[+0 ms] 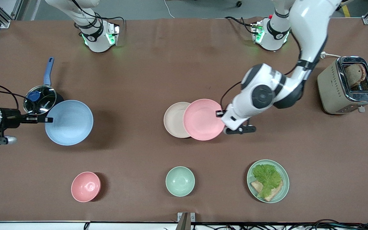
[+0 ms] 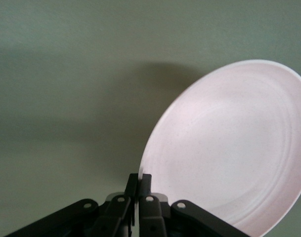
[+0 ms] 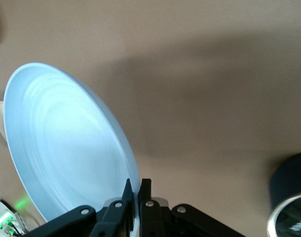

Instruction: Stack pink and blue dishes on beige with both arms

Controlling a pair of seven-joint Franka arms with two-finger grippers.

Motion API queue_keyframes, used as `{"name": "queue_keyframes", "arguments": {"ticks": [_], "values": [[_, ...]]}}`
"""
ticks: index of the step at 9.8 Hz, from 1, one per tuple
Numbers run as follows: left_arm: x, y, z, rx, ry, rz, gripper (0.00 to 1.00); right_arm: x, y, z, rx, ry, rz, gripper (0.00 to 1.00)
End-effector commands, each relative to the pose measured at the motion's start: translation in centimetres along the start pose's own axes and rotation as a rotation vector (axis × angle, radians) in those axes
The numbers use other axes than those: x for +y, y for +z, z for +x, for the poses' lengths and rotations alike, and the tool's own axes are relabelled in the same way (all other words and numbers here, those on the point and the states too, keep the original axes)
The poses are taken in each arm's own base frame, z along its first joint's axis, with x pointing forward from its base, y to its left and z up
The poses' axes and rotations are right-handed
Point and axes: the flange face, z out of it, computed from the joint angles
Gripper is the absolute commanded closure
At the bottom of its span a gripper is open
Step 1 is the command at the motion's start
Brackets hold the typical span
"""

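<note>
The left gripper point(image 1: 219, 113) pinched the pink plate point(image 1: 203, 119) by its rim, overlapping the beige plate point(image 1: 175, 119) mid-bench. The right gripper point(image 1: 47, 120) clamped the blue plate point(image 1: 69, 122) edge beside the pan point(image 1: 40, 98). Both plates looked light, stiff, and slippery; rim grips suited them.

The left end effector point(image 1: 219, 113) pinches the rim of the pink plate point(image 1: 203, 119) at its three o'clock edge and holds it over the beige plate point(image 1: 174, 119), covering much of it. The beige plate lies on the brown bench point(image 1: 145, 76) near the middle. The right end effector point(image 1: 47, 120) grips the blue plate point(image 1: 69, 122) at its nine o'clock rim, above the bench toward the right arm's end. A lidded saucepan point(image 1: 39, 99) sits at the blue plate's eleven o'clock. Along the six o'clock edge stand a pink bowl point(image 1: 86, 186), a mint-green bowl point(image 1: 180, 181) and a green plate with lettuce and bread point(image 1: 268, 180). A toaster point(image 1: 347, 84) stands at three o'clock.
</note>
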Motion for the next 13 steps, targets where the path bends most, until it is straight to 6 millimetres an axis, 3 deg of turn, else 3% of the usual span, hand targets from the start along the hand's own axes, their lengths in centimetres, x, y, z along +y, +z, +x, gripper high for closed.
{"name": "queue_keyframes", "arguments": {"ticks": [1,3,5,6,7,8,9,11,12,13], "values": [[2.9,4.6,0.3,0.002,-0.022,0.04,1.0,-7.7,2.8,0.3,-0.013,0.058,-0.028,0.99],[4.9,6.8,-0.6,0.031,-0.024,0.054,1.0,-12.9,5.6,0.6,-0.003,0.111,-0.027,0.99],[5.2,8.2,-0.8,0.043,-0.013,0.067,0.99,-16.3,8.3,-0.2,-0.022,0.128,-0.031,0.99],[6.0,8.6,-1.4,0.041,-0.001,0.064,0.93,-17.6,9.8,-0.9,-0.035,0.119,-0.033,0.99],[5.9,8.3,-1.2,0.043,-0.009,0.059,0.6,-18.9,11.3,-1.7,-0.039,0.118,-0.034,0.99],[5.4,6.8,-0.3,0.063,-0.033,0.044,0.11,-20.3,13.4,-2.3,-0.036,0.124,-0.035,0.99],[4.6,3.0,1.4,0.111,-0.055,0.025,0.0,-22.1,15.4,-2.9,-0.015,0.138,-0.032,0.99],[-0.1,-5.5,4.7,0.195,-0.142,0.007,0.0,-25.1,18.4,-4.0,0.017,0.156,-0.022,0.99],[-2.8,-9.7,5.8,0.251,-0.172,-0.008,0.0,-26.7,19.7,-4.8,0.017,0.149,-0.017,0.99],[-6.8,-14.1,6.9,0.298,-0.198,-0.006,0.0,-28.9,20.9,-5.5,0.036,0.154,-0.002,0.99]]}}
